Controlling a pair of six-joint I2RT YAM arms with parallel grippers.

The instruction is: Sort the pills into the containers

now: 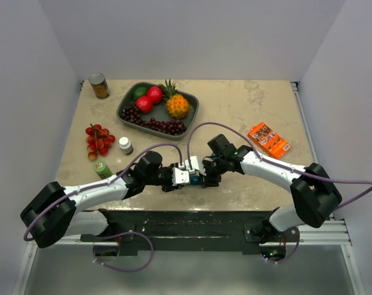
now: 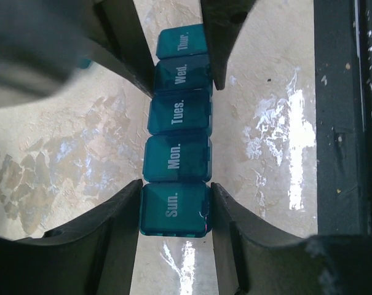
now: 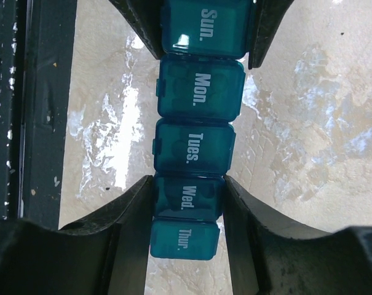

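The containers (image 1: pixel 192 178) are one strip of teal-blue cubes near the table's front edge, between my two grippers, and a separate teal piece behind the right gripper. The left wrist view shows the strip (image 2: pixel 179 114) with lids marked Sun. to Thur., all closed. My left gripper (image 2: pixel 175 192) is shut on the Sun. end cube (image 2: pixel 173 209). My right gripper (image 3: pixel 189 184) is shut on the Wed. cube (image 3: pixel 187 196), with the Thur. cube (image 3: pixel 184 239) behind its fingertips. In the top view the left gripper (image 1: pixel 177 177) and right gripper (image 1: pixel 205 178) face each other. No loose pills show. I cannot tell whether the strip is lifted off the table.
A green bottle (image 1: pixel 102 169), a white bottle (image 1: pixel 125 145) and red cherry tomatoes (image 1: pixel 98 140) stand at the left. A can (image 1: pixel 99 85) and the dark fruit tray (image 1: pixel 125 117) are at the back. An orange packet (image 1: pixel 269 139) lies at the right. A black rail (image 1: pixel 186 218) runs along the front edge.
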